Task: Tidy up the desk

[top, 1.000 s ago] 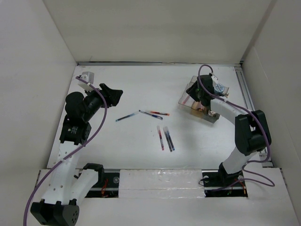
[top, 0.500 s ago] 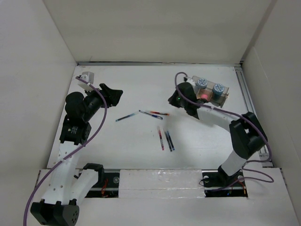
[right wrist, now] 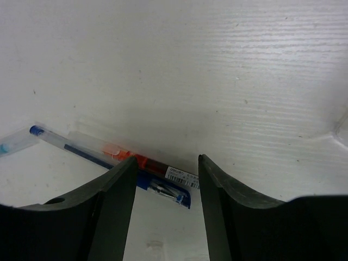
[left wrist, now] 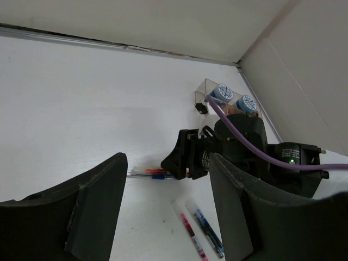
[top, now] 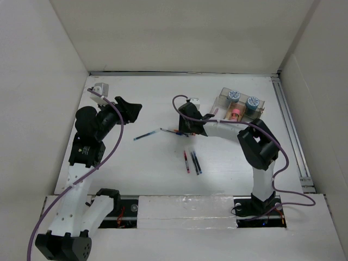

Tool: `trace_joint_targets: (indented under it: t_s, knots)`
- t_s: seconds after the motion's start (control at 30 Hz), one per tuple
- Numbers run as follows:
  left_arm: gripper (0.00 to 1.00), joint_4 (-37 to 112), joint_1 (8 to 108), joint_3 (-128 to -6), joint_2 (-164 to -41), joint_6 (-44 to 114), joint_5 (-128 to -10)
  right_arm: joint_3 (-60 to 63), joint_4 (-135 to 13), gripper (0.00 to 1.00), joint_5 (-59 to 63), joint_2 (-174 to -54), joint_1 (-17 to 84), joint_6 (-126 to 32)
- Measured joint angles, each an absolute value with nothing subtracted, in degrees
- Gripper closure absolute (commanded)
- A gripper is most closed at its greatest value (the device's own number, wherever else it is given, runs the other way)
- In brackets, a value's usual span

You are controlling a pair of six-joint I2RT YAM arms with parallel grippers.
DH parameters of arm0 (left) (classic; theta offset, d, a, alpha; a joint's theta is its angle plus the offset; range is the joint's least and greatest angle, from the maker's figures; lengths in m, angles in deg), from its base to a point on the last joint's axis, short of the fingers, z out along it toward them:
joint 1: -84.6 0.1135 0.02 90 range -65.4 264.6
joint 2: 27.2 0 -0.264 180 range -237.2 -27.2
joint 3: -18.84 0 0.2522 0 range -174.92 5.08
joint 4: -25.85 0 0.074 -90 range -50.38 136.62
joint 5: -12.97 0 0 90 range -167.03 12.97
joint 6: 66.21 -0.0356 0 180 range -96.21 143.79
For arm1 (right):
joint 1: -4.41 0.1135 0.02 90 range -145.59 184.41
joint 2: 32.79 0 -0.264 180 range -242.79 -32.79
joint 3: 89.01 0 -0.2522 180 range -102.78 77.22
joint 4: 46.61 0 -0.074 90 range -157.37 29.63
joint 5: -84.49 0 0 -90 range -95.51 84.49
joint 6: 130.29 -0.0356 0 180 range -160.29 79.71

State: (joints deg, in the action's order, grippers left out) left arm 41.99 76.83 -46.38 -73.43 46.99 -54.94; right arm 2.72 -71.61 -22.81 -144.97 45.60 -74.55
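The right arm (top: 255, 147) has swung left across the counter (top: 152, 174). A second ago its fingers were down at the clear tray (top: 242, 103) near the right wall, hiding much of it. Half a second ago they had come away from it. Now the right fingers (right wrist: 109, 217) stand apart, low over the red pen (right wrist: 144, 162) and the blue pen (right wrist: 163, 190) near the middle, the left finger over the pair and the right one at its right end. The tray is now in plain view, and the arm's elbow sits further in from the right wall.
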Motion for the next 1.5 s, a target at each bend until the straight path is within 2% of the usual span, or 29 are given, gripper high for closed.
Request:
trace_joint_targets:
  t_s: [0.37, 0.77, 0.93, 0.97, 1.17, 1.27, 1.5]
  knots:
    - [0.42, 41.99, 76.83, -46.38, -73.41, 46.99, -54.97, 0.39, -74.30, 0.42, -25.04, -145.61, 46.30, -71.43]
    - [0.42, 41.99, 76.83, -46.38, -73.37, 46.99, -54.94, -0.77, -74.94, 0.44, -24.16, -148.23, 47.20, -70.05]
    - [0.42, 41.99, 76.83, -46.38, -73.04, 46.99, -54.94, -1.12, -75.13, 0.61, -24.14, -148.67, 47.24, -69.83]
    - [0.42, 41.99, 76.83, -46.38, -72.98, 46.99, -54.97, -1.12, -75.29, 0.67, -24.25, -148.67, 47.26, -69.90]
    - [0.42, 41.99, 76.83, -46.38, -72.87, 46.99, -54.94, -0.93, -75.42, 0.89, -25.30, -148.65, 47.24, -70.14]
    - [0.42, 41.99, 76.83, -46.38, -72.87, 47.01, -54.97, -0.90, -75.70, 0.95, -26.50, -148.54, 47.13, -70.34]
    - [0.42, 42.01, 76.83, -46.38, -72.84, 46.99, -54.97, 2.42, -76.82, 0.98, -28.99, -142.05, 45.93, -71.89]
